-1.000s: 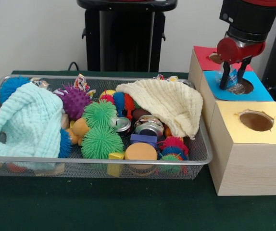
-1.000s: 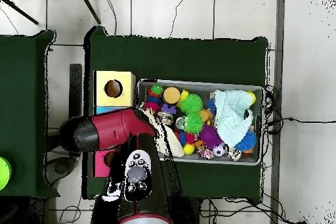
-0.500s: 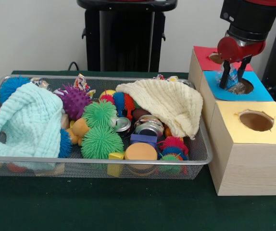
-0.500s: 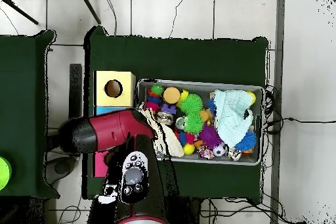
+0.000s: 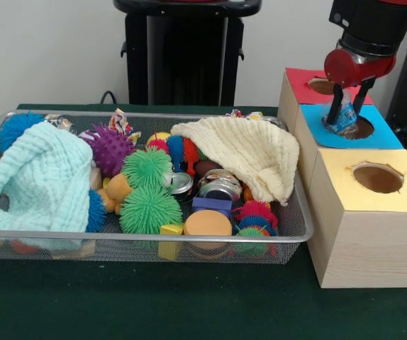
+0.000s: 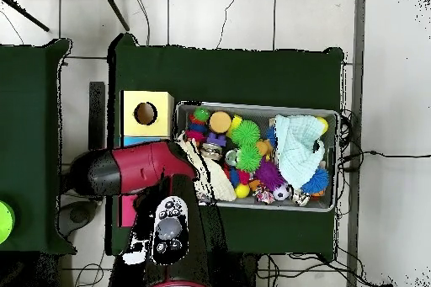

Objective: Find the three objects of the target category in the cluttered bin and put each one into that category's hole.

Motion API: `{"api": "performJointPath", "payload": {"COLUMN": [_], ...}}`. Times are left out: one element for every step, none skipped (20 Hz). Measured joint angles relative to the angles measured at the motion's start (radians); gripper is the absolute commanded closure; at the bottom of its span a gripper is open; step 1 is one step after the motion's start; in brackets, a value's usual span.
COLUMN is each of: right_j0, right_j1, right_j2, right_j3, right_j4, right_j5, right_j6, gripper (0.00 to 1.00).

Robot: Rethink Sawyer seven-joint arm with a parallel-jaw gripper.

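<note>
Hovering gripper (image 5: 350, 113) over blue box's hole (image 5: 359, 128), open around a crinkled wrapper (image 5: 344, 120). Best nudged into the opening, clear of the rim.

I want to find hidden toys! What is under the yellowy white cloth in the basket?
Under the cream cloth's front edge peek shiny metal cans and a red spiky ball. Whatever lies deeper beneath is covered.
</note>
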Motion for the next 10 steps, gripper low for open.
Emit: {"api": "performJointPath", "payload": {"right_j0": [0.000, 0.000, 0.000, -0.001, -0.001, -0.002, -0.003, -0.004, -0.005, -0.009], "right_j1": [-0.001, -0.002, -0.004, -0.006, -0.008, -0.010, -0.012, -0.014, -0.017, -0.025], "right_j2": [0.000, 0.001, 0.002, 0.003, 0.005, 0.007, 0.008, 0.010, 0.013, 0.019], "right_j3": [0.000, 0.000, 0.000, 0.000, 0.000, 0.001, 0.001, 0.003, 0.004, 0.009], "right_j4": [0.007, 0.015, 0.028, 0.041, 0.053, 0.062, 0.071, 0.077, 0.084, 0.098], "right_j5": [0.000, 0.000, 0.000, -0.001, -0.002, -0.005, -0.008, -0.013, -0.018, -0.036], "right_j6": [0.000, 0.000, 0.000, 0.000, 0.000, 0.000, 0.000, 0.000, 0.000, 0.000], "gripper": [0.00, 0.00, 0.00, 0.00, 0.00, 0.00, 0.00, 0.00, 0.00, 0.00]}}
